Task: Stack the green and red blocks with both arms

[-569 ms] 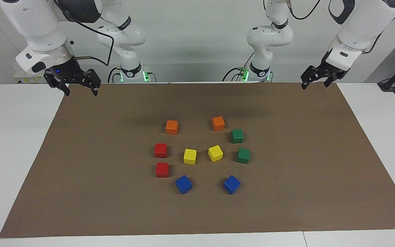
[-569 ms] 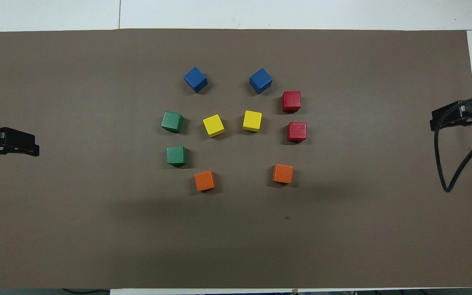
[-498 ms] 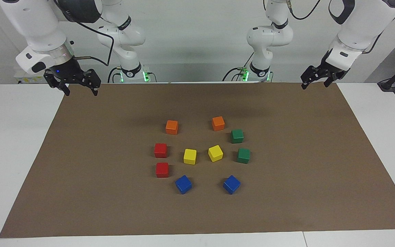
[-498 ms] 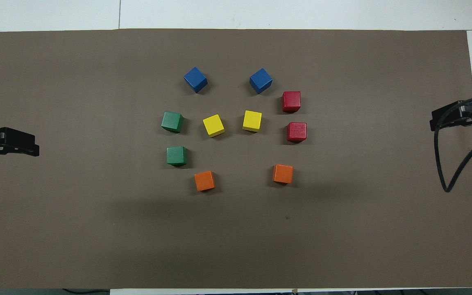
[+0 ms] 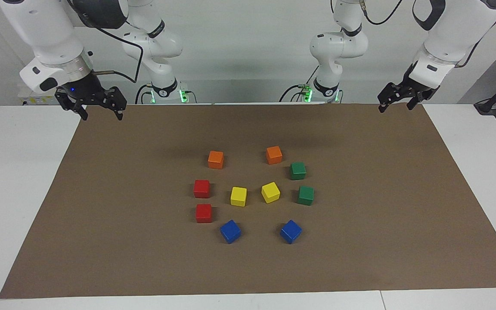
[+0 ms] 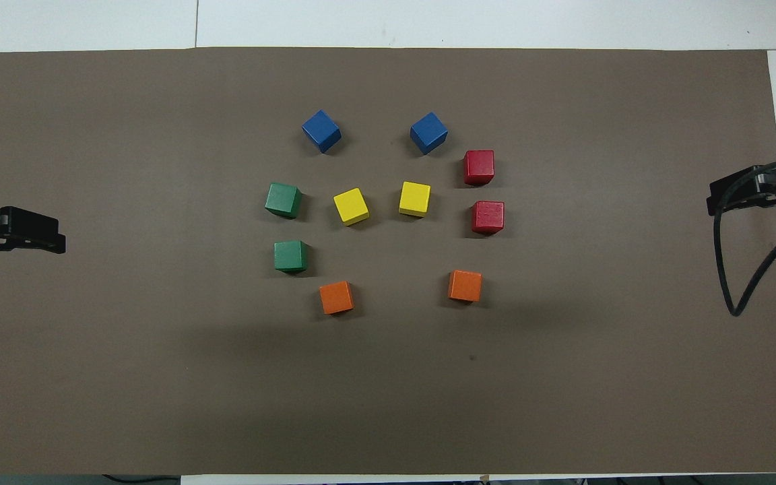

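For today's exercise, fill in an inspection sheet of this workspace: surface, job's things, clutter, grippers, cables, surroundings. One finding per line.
Surface: brown mat on a white table.
Job's things: two green blocks and two red blocks, all unstacked on the mat.
Clutter: orange cubes, yellow cubes, blue cubes.
Grippers: left gripper and right gripper open, empty, over the mat's side edges.
Cables: black cable looped by the right gripper.
Surroundings: two more robot arms by the table.

Both grippers raised, apparently open
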### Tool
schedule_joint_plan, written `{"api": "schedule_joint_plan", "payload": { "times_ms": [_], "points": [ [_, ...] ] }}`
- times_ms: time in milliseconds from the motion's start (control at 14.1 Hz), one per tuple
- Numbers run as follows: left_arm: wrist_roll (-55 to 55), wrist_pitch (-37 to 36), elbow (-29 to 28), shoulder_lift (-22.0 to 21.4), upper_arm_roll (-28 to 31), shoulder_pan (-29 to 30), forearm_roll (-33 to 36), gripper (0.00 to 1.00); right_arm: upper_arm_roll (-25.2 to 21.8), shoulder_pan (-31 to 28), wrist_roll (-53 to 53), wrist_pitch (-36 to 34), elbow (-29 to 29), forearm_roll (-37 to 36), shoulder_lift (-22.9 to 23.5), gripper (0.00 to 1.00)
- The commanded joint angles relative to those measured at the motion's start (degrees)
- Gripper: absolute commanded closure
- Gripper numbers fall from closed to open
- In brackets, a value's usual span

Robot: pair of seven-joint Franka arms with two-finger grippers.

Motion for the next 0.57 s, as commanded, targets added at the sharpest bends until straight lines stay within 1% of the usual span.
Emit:
{"api": "schedule_joint_plan", "payload": {
  "times_ms": [0, 142, 213, 356, 498],
  "points": [
    [0.05, 1.07, -0.24, -0.11, 0.25, -0.22, -0.64, 0.00, 0.04, 0.19, -0.49, 2.00, -1.74, 0.86, -1.27, 0.00],
    [0.13, 1.42, -0.50, -0.20, 0.25, -0.75, -0.64, 0.00, 0.39, 0.45, -0.23, 2.27, -2.17, 1.03, -1.36, 0.00],
    [0.22, 1.94, -0.50, -0.20, 0.25, -1.10, -0.64, 0.00, 1.18, 1.15, 2.21, 3.92, -3.74, 1.03, -1.62, 0.00],
    [-0.56, 4.83, -2.86, -0.72, 0.16, -3.37, -0.73, 0.00, 1.89, 4.22, 10.20, 9.36, -7.78, 1.03, -2.23, 0.00],
    [-1.44, 8.35, -6.03, -1.08, 0.25, -5.92, -2.48, 0.00, 1.80, 8.61, 13.73, 14.47, -10.86, 1.03, -1.71, 0.00]
  ]
}}
